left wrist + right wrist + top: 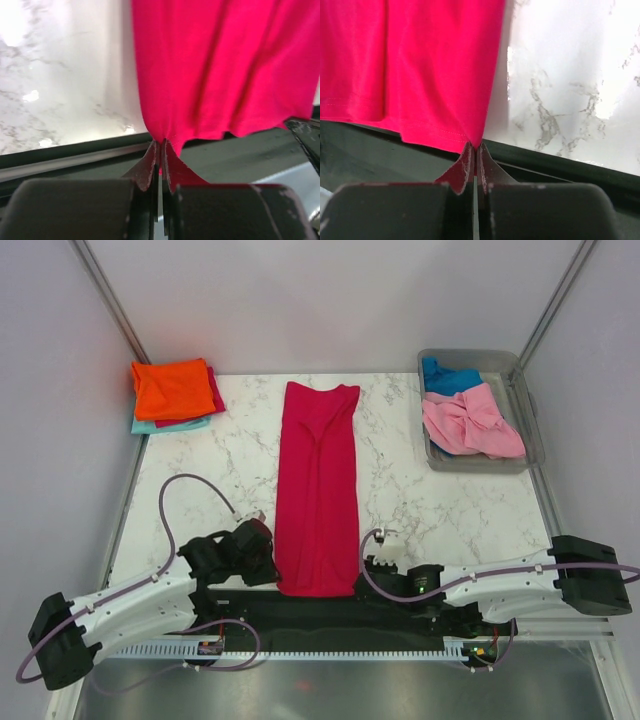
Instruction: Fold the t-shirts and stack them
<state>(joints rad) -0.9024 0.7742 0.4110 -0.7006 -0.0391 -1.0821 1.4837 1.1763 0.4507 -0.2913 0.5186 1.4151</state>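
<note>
A crimson-pink t-shirt (317, 490) lies folded into a long narrow strip down the middle of the marble table, its hem over the near edge. My left gripper (268, 562) is shut on the hem's left corner (161, 137). My right gripper (366, 570) is shut on the hem's right corner (476, 142). A stack of folded shirts sits at the far left: orange (172, 388) on top, a crimson edge and teal (170, 426) below. A light pink shirt (472, 421) and a blue shirt (447, 376) lie crumpled in the grey tub (526, 405).
The tub stands at the far right of the table. A black strip (320, 615) runs along the near table edge under both grippers. Metal frame posts rise at the back corners.
</note>
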